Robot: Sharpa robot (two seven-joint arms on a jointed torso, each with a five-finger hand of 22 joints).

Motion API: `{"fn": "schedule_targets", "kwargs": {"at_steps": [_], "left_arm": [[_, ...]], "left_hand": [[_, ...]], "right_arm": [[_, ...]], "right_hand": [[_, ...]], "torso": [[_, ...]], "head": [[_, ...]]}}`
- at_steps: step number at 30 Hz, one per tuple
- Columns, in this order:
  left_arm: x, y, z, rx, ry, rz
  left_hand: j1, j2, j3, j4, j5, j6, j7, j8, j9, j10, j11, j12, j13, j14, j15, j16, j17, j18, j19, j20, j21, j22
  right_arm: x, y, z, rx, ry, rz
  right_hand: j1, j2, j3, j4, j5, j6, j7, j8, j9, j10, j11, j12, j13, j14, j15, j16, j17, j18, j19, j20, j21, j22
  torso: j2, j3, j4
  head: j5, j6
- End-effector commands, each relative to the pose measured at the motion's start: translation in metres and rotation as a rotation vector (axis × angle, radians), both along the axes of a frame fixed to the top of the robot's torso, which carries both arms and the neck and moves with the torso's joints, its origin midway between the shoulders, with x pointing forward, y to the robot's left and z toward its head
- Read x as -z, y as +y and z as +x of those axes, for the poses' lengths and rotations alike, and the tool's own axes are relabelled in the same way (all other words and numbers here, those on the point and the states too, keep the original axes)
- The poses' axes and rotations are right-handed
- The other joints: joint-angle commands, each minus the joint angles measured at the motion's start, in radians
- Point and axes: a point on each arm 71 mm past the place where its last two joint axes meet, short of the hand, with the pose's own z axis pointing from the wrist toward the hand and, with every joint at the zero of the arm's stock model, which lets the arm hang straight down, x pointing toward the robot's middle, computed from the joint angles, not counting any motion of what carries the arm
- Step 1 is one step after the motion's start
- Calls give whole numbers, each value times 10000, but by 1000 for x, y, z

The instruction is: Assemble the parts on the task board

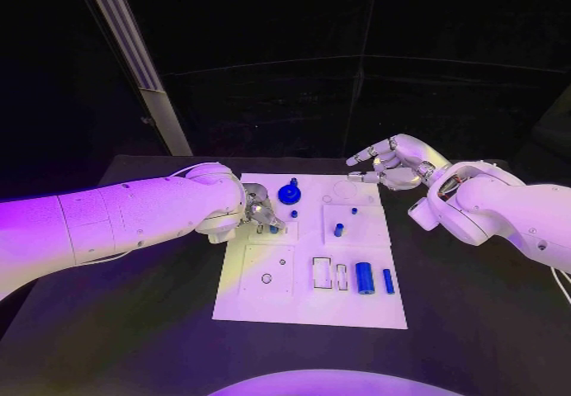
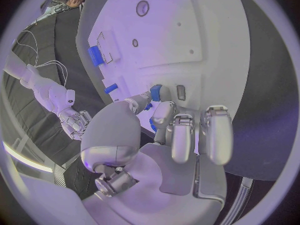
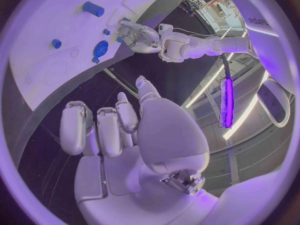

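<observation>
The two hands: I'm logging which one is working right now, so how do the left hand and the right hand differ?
The left hand is down on the task board, fingers closed around a small blue part; the right hand is raised past the board's far right corner, off the plate. The left grips something; the right holds nothing, fingers loosely curled and apart. Both are silver, on white arms.

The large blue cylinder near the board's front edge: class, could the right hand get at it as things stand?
Probably yes. The large blue cylinder lies uncovered on the task board, and the right hand hovers empty, with nothing between them.

Left hand (image 1: pixel 257 216) pinches a blue part (image 1: pixel 274 228) (right hand (image 1: pixel 390 163) hovers empty).
</observation>
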Motion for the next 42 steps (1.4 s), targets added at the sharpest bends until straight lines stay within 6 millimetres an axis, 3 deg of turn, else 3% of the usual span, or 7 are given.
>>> {"fn": "schedule_targets", "kwargs": {"at_steps": [1,9,17,25,30,36,42], "left_arm": [[2,-1,-1,52,279,17],[2,2,1,-151,242,-25],[0,7,3,-413,43,-218],[-3,10,-1,-468,57,-875],[-20,11,1,-322,91,-1410],[-47,18,8,-164,74,-1408],[-57,27,24,-362,179,-994]], "left_hand": [[-222,-55,-189,119,14,116,9,-9,19,43,-14,71,29,1039,-55,31,2635,-121,338,-99,43,651],[-849,-282,-1262,676,-1,264,-33,17,52,104,-46,117,61,1039,-73,31,2635,-138,372,-114,87,748],[-1086,-190,-2610,1271,4,296,-84,9,90,125,-91,112,44,1039,-123,31,2635,-144,385,-164,94,786],[-709,-98,-3283,1348,12,102,-24,-68,99,3,-47,9,-96,1039,-94,31,2635,-82,272,-152,-88,498],[-319,-54,-3703,1310,21,-188,97,-253,25,-143,58,-67,-221,1039,-10,31,2635,-32,172,-82,-244,261],[327,144,-4366,1323,21,-642,365,-776,-364,-617,308,-436,-802,1039,203,31,2635,112,-114,105,-708,-426],[435,230,-4537,1375,24,-652,412,-866,-478,-689,339,-478,-896,1039,230,31,2635,143,-167,149,-810,-566]], "right_arm": [[-1,1,0,-126,-43,13],[-1,1,0,-93,-23,-2],[-1,0,0,-43,-14,-31],[-1,-1,1,-19,-22,-42],[0,-2,2,13,-28,-56],[0,-2,3,31,-18,-73],[0,-1,4,16,-6,-79]], "right_hand": [[51,67,-59,-5,-34,89,6,45,11,-28,-27,-61,-8,452,-65,-65,-8,145,-95,-7,-35,-9],[25,60,-96,10,-39,86,7,46,10,-40,-26,-79,-25,448,-64,-79,-24,151,-114,-8,-53,-36],[-25,54,-161,43,-40,72,9,44,5,-42,-23,-80,-30,447,-63,-89,-29,154,-121,-8,-64,-48],[-56,57,-198,66,-40,67,9,45,4,-41,-22,-79,-32,448,-62,-91,-28,155,-126,-7,-71,-56],[-56,57,-198,66,-40,67,9,45,4,-41,-22,-79,-32,448,-62,-91,-28,155,-126,-7,-71,-56],[-76,55,-223,80,-39,65,9,46,4,-35,-21,-70,-26,449,-61,-92,-25,156,-127,-7,-74,-58],[-76,55,-223,80,-39,65,9,46,4,-35,-21,-70,-26,449,-61,-92,-25,156,-127,-7,-74,-58]], "torso": [[-4,0,10],[-5,-4,9],[-2,-6,0],[-12,-10,18],[-11,-12,27],[7,14,-3],[3,-5,17]], "head": [[2,1],[-1,-8],[-12,12],[-50,25],[-61,40],[-30,108],[-22,124]]}}
